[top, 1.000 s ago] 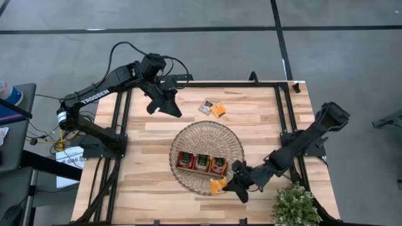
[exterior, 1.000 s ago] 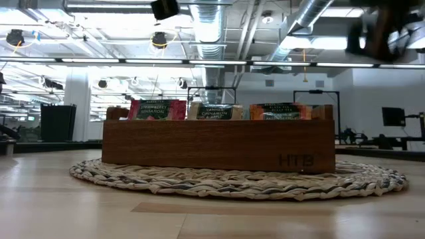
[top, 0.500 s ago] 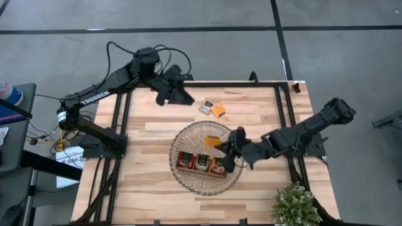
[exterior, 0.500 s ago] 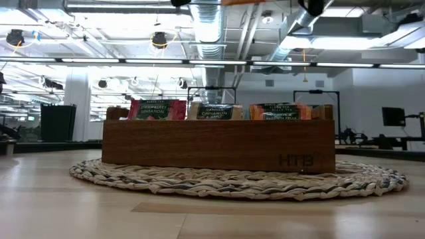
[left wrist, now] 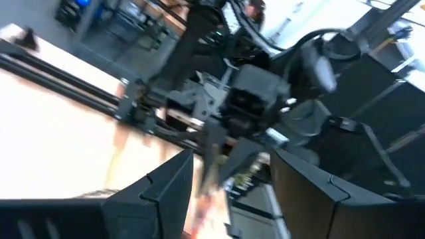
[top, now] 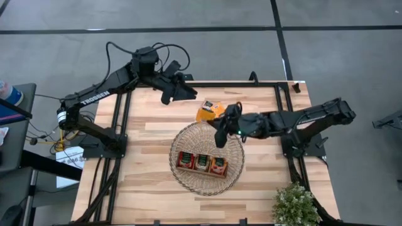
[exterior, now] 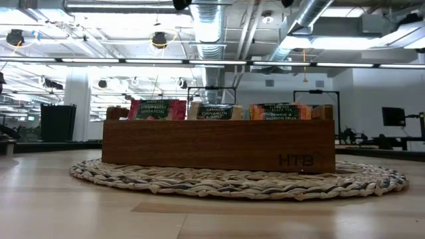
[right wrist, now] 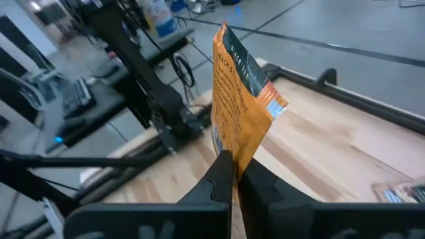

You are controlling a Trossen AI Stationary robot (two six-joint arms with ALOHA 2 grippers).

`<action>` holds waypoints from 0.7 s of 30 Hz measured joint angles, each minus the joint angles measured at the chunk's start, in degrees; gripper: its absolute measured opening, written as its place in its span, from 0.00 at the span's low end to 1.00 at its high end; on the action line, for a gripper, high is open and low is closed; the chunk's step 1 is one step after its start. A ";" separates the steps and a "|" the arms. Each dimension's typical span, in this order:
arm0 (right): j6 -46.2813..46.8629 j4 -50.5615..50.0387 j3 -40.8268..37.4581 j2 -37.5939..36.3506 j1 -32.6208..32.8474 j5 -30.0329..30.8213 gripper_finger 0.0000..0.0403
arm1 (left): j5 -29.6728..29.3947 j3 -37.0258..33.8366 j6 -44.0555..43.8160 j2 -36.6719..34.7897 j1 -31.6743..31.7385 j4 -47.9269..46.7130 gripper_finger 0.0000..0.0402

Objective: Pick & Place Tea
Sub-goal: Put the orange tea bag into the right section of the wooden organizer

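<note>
My right gripper reaches in from the table's right and is shut on an orange tea sachet. It is held in the air over the far rim of the round wicker basket. The brown wooden tray rests flat on the basket, with red, pale and orange sachets standing in its three compartments. Another sachet lies flat on the table, mostly hidden in the high view. My left gripper is open and hangs above the table's far left part, holding nothing. My right gripper pinches the sachet's lower edge between its two fingers. The fingers come nearly level from the table's right side, slanting a little down. The sachet stands up from the fingertips, edge-on and tilted, lifted clear of table and basket.
A green potted plant stands at the table's near right corner. Black frame rails run along the table's left, right and far sides. Bare wood lies to the left of the basket.
My right gripper has risen from the basket's near right rim with the orange sachet. It has carried the sachet across the basket toward the table's far edge, turning from pointing down to nearly level. My left gripper has tipped up toward level and drawn slightly toward the far edge.
</note>
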 joint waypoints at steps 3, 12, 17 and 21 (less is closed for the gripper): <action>-0.18 0.19 1.83 0.02 -1.27 -1.67 0.00 | -3.22 0.00 1.92 0.00 -0.02 0.17 0.48; -1.52 0.17 5.20 0.04 -4.80 -2.78 0.00 | -4.56 0.00 4.80 0.00 -0.02 1.38 0.48; -1.72 0.17 6.28 0.04 -6.29 -4.40 0.00 | -3.54 0.00 6.14 0.02 0.00 2.95 0.48; -2.52 0.67 6.37 0.06 -6.49 -4.42 0.00 | -4.43 0.00 6.55 0.04 -0.02 3.02 0.48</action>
